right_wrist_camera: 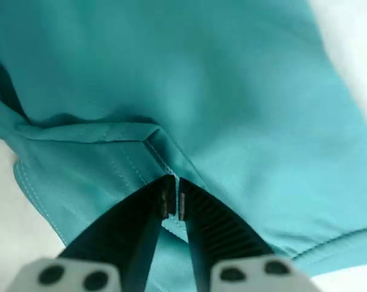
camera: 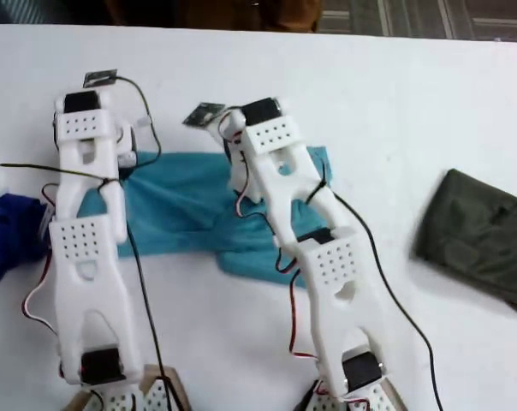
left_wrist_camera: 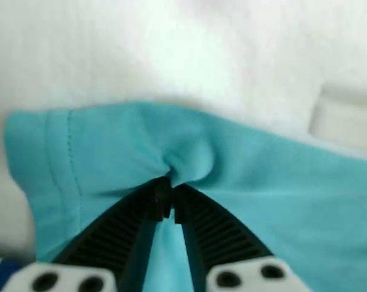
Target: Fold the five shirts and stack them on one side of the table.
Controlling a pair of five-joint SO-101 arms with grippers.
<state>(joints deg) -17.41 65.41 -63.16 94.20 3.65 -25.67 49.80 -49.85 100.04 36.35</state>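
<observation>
1. The teal shirt (camera: 186, 205) lies spread on the table (camera: 387, 94) under both arms. A green shirt (camera: 485, 240) lies well apart on the right arm's side, and a blue shirt (camera: 6, 235) sits at the edge on the left arm's side.
2. The left gripper (left_wrist_camera: 171, 198) has its jaws nearly together on a small pucker of the teal shirt, near a stitched hem at one end.
3. The right gripper (right_wrist_camera: 174, 196) is likewise closed, its tips clamped on a folded, stitched edge of the same shirt.
4. With both pinches set, the step in hand looks like making a fold in the teal shirt. The task seems early, since this shirt is not yet folded and no stack is visible.
5. To fold well, raise both grippers together and to the same height, so the cloth between them stays taut without sagging.
6. Carry the held edge straight over the rest of the shirt and line up the hems.
7. Lower until the cloth rests flat before letting go.
8. The left pinch holds little cloth and may slip, so move slowly and avoid pulling the grippers apart.
</observation>
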